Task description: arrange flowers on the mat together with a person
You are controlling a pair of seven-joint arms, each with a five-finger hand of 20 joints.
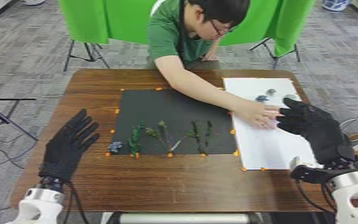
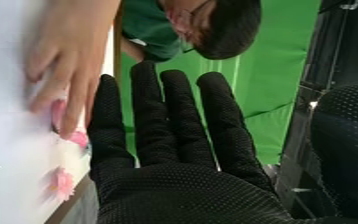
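**Head view: person's hand and right robot hand at the white sheet.**

The right robot hand, at the right of the frame, is wide, with straight fingers and nothing grasped; whether it touches the person's hand cannot be told. The left robot hand, at the lower left, is likewise wide and empty, beside the black mat on the brown counter. Green stems lie along the mat's lower part, centre of the frame; a blue-grey flower lies at its lower left corner. Further blue-grey flowers lie on the sheet, upper right. In the right wrist view, a pink flower lies partly hidden at the person's fingers, and a second pink bloom rests nearby on the sheet.
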